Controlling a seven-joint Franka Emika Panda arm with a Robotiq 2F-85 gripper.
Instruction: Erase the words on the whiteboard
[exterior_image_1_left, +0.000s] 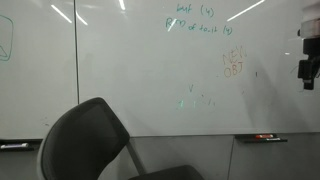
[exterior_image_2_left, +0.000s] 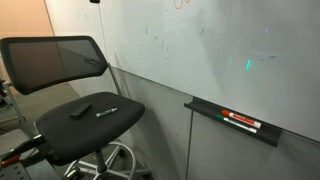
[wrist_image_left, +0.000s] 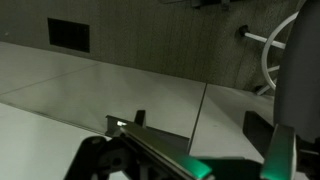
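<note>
1. In an exterior view the whiteboard (exterior_image_1_left: 150, 60) is filling the upper part of the wall, glossy and catching strips of ceiling light, with a dark seam (exterior_image_1_left: 77, 70) running down it. The words (exterior_image_1_left: 197, 22) are sitting high up as two teal-green lines, too small to read. Orange handwriting (exterior_image_1_left: 233, 65) is showing below them to the right, with faint green scribbles (exterior_image_1_left: 195, 100) lower down. The arm (exterior_image_1_left: 308, 60) is hanging at the right edge, near the orange handwriting. A chair (exterior_image_1_left: 85, 140) is standing in front.
2. In an exterior view the whiteboard (exterior_image_2_left: 200, 40) is slanting away behind the black mesh chair (exterior_image_2_left: 50, 62). A narrow ledge (exterior_image_2_left: 205, 108) is carrying a red-orange marker and a green one, their labels too small to read.
3. In the wrist view the jaws are standing apart, clamping nothing. Pale panels (wrist_image_left: 90, 85) are spreading beyond them, with grey carpet (wrist_image_left: 150, 35) and the chair's wheeled base (wrist_image_left: 268, 50) further off.
</note>
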